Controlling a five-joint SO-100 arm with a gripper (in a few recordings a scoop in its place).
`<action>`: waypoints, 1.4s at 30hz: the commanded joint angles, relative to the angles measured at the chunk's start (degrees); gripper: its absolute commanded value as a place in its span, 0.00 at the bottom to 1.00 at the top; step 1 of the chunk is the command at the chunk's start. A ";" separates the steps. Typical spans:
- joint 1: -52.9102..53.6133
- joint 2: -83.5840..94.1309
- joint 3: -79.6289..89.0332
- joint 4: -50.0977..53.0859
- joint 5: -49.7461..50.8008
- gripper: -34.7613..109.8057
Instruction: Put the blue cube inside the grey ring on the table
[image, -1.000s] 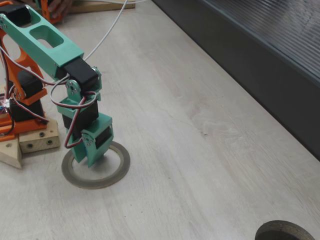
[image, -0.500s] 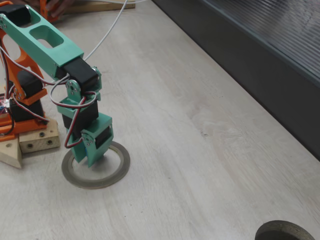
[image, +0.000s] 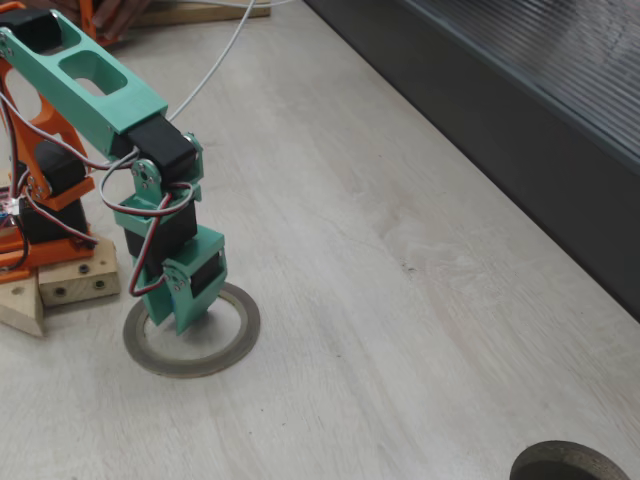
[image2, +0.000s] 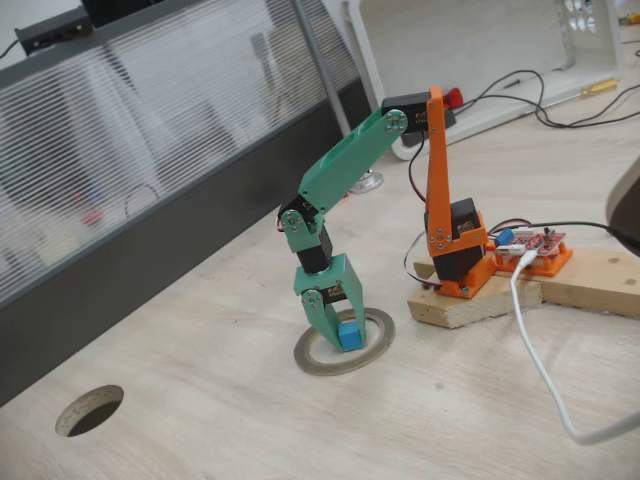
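The green gripper (image: 185, 318) points down into the grey ring (image: 150, 357), which lies flat on the pale wood table (image: 400, 300). From the other side, the blue cube (image2: 349, 333) sits at the tip of the gripper (image2: 340, 338), low inside the ring (image2: 320, 363) and at or just above the table (image2: 200, 400). The fingers appear shut on the cube. From the first side the gripper body hides the cube.
The arm's orange base stands on a wooden block (image: 62, 282) beside the ring. A dark round hole in the table is at the bottom right, seen as a round opening (image2: 90, 410) from the other side. A dark ribbed strip (image: 500, 100) borders the table. A white cable (image2: 540, 370) trails across it.
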 joint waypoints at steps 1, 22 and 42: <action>0.88 2.02 -0.18 0.70 0.26 0.36; 0.88 2.02 -0.44 6.15 -7.65 0.48; 0.88 2.20 -21.09 24.43 -7.56 0.48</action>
